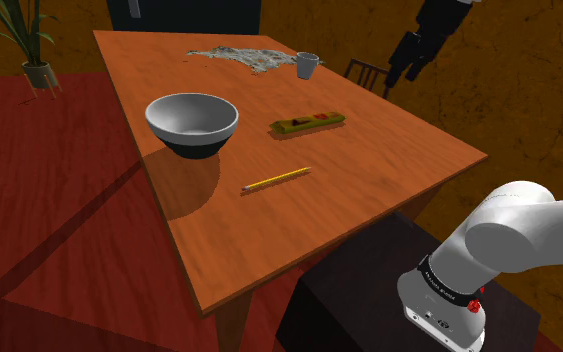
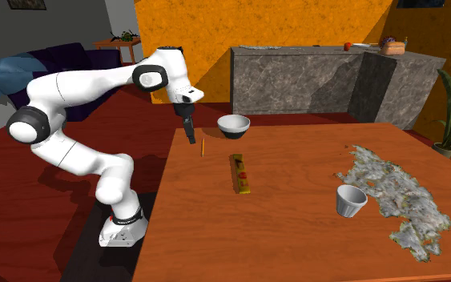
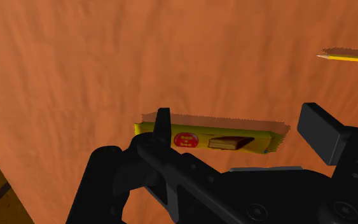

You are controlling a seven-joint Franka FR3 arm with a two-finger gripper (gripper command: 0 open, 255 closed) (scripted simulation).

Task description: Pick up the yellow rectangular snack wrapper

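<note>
The yellow rectangular snack wrapper lies flat near the middle of the wooden table, with a red round mark and a brown picture on it. In the second exterior view the wrapper lies between the pencil and the cup. My black gripper hangs above the table's edge nearest the stand, well above the surface and apart from the wrapper. In the wrist view the wrapper shows beyond the gripper, whose fingers stand apart and open with nothing held. The gripper is also at the shoulder view's upper right.
A yellow pencil lies on the table near the stand side. A white bowl with a dark base, a small white cup and a crumpled grey cloth are also on the table. A potted plant stands on the floor.
</note>
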